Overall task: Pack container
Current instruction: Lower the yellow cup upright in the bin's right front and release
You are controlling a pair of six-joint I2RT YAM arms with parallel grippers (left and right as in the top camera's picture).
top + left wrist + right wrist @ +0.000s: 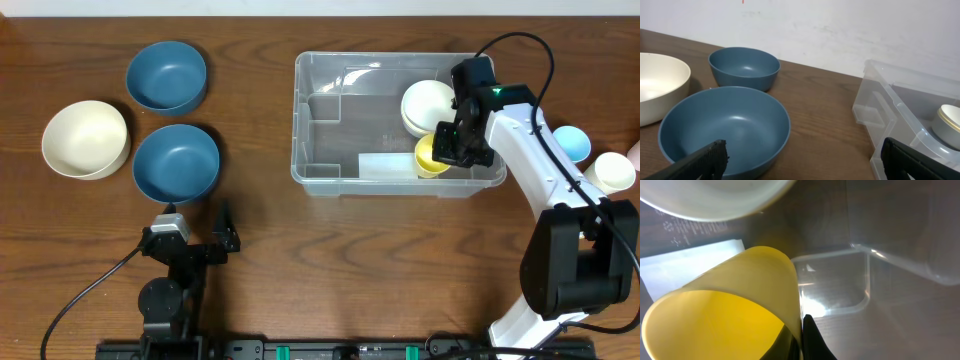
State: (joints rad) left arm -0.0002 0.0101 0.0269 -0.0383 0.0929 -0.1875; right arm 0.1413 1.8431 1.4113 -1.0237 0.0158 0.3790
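Right gripper (455, 145) pinched shut on the yellow cup (428, 155) wall, with the container (330, 140) enclosing its jaws and a white bowl (428, 105) alongside. Left gripper (200, 228) gaped wide and empty. Packing judged partly done: near blue bowl (176, 163), far blue bowl (166, 76) and cream bowl (85, 138) lay ahead of the left jaws, unpacked.

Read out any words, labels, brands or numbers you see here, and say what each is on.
No text is readable.
The whitish label on the container base: looks blank from overhead.
Beside that label, faint lettering in the right wrist view: too small and blurred to read.
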